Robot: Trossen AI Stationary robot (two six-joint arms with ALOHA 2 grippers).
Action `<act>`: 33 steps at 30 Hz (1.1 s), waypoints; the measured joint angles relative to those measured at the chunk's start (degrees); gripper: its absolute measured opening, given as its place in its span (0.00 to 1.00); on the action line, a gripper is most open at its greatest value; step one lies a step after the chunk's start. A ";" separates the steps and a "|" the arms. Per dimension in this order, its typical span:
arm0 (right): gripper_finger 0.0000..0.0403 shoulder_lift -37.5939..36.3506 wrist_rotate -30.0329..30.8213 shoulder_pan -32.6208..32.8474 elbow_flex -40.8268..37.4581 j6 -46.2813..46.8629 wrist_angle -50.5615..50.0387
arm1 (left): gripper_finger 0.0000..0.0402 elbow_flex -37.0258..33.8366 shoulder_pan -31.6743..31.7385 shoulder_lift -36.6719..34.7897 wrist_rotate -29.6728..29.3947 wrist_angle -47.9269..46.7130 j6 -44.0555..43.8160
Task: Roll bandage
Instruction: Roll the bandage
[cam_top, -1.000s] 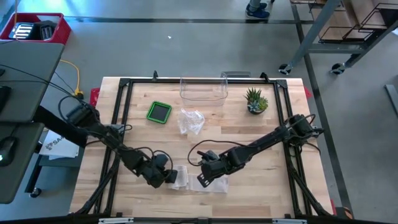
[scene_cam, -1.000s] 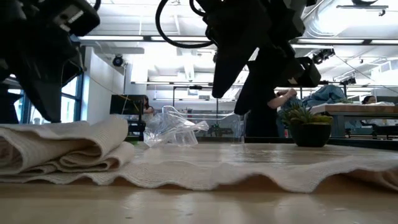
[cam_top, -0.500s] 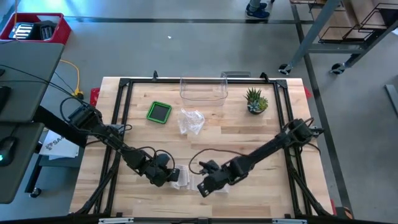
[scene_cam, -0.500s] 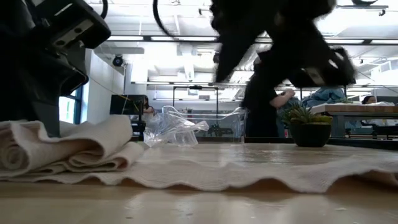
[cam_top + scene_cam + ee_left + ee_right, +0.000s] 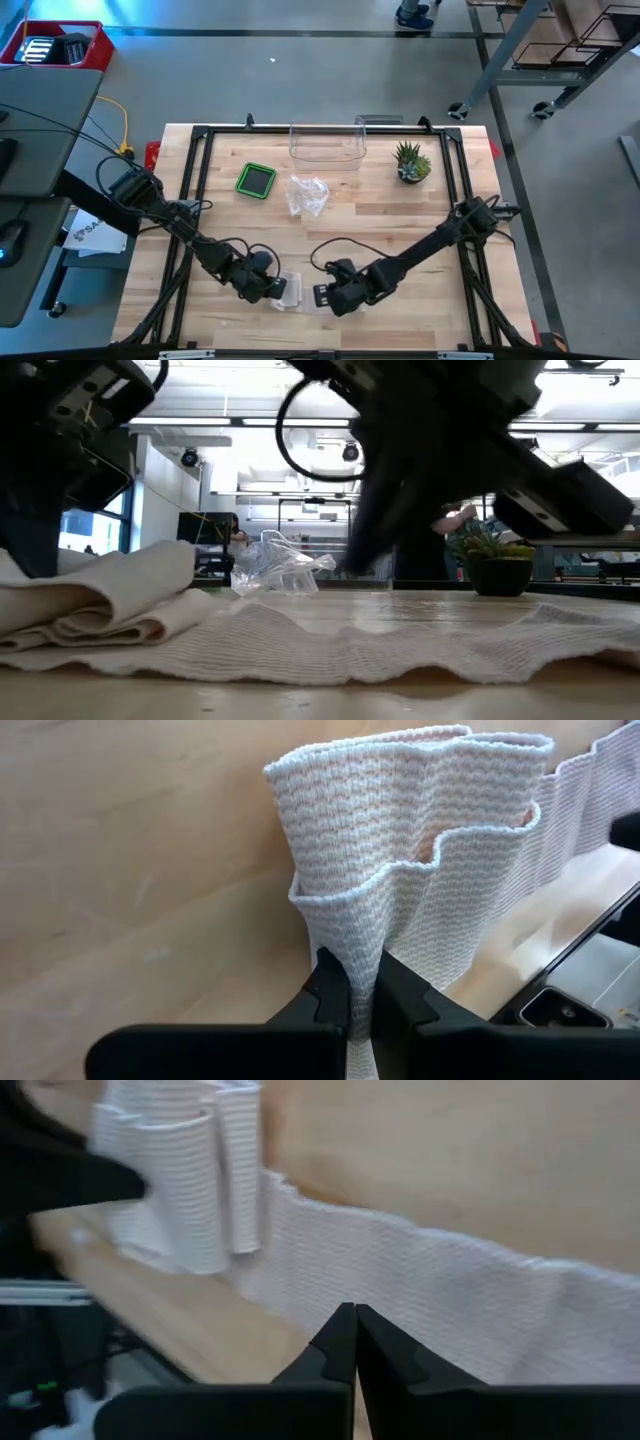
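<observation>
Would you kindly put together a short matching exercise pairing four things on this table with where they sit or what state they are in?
Things:
1. bandage
2. green box
3. potted plant
4. right hand

Places or states:
A. at the table's far right, standing on its own
B. shut with nothing pinched, beside the loose strip
C. partly folded at the near edge, pinched by the shut left hand
D. at the far left, next to the crumpled plastic bag

Pairs: 1-C, 2-D, 3-A, 4-B
</observation>
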 joint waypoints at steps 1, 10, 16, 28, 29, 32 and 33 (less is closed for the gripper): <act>0.00 -0.02 0.21 0.01 0.00 0.55 1.16 | 0.02 0.00 -0.16 -0.02 -0.04 -0.10 -0.32; 0.00 0.31 -0.34 0.92 0.00 0.59 -2.33 | 0.02 0.00 -0.73 -0.04 -0.41 -0.16 -3.16; 0.00 2.20 -1.59 0.85 0.00 -1.35 -0.35 | 0.02 -0.02 -2.02 -0.04 0.70 -0.18 -6.94; 0.00 2.82 -2.13 0.85 0.00 -3.34 -4.28 | 0.02 0.02 -2.24 -0.40 3.52 -2.39 -9.21; 0.00 2.82 -2.03 0.85 0.00 -3.51 -4.41 | 0.02 0.02 -2.24 -0.74 3.65 -2.72 -9.49; 0.00 3.25 -1.51 0.85 0.05 -4.34 -4.38 | 0.02 -0.04 -2.24 -2.07 3.69 -5.03 -9.92; 0.00 3.51 -1.49 0.85 0.12 -4.36 -4.24 | 0.02 -0.06 -2.24 -2.56 3.74 -6.00 -10.00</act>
